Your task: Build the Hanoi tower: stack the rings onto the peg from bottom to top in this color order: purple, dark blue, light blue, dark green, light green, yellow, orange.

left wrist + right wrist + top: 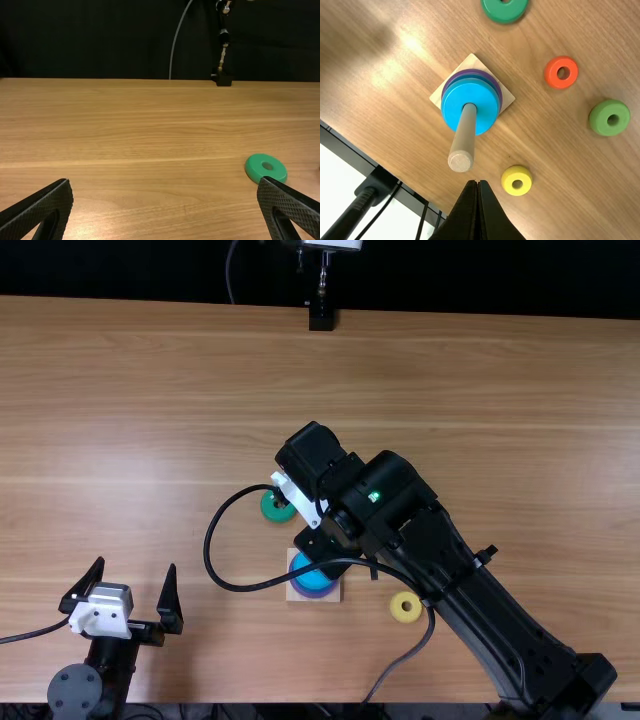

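In the top view my left gripper [137, 565] stands open at lower left; in its wrist view the left gripper [165, 181] holds nothing. My right gripper [300, 502] is partly hidden under its arm; in its wrist view the right gripper [479, 184] is shut and empty, near the peg [465, 135]. Purple [501, 102], dark blue [487, 81] and light blue [487, 112] rings are stacked on the peg's square base [507, 98]. Loose on the table lie the dark green [494, 11], orange [551, 75], light green [599, 122] and yellow [508, 181] rings.
The right arm reaches over the table's middle, with a cable [250, 587] looping left across the base. A black stand [321, 318] is at the far edge. The table's near edge [385, 167] runs close to the base.
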